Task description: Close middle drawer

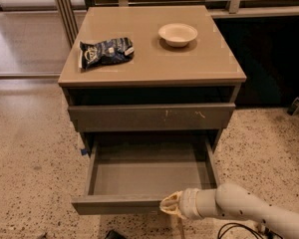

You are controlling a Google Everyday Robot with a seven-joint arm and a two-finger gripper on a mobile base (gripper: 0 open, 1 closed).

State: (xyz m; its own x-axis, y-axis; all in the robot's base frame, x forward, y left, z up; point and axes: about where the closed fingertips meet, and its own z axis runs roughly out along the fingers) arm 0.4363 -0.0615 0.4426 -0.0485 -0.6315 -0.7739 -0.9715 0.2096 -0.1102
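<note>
Low at the cabinet's front, we see the middle drawer pulled well out, its flat grey inside showing. Our gripper sits at the drawer's front panel, right of its middle, touching it or just short of it; it is clenched. Above it, the scratched drawer front is shut. On the tabletop lie a chip bag and a bowl, well apart.

My gripper sits low, at cabinet front. Tan cabinet top lies beyond: chip bag ahead-left, white bowl approx. straight ahead, well apart.
</note>
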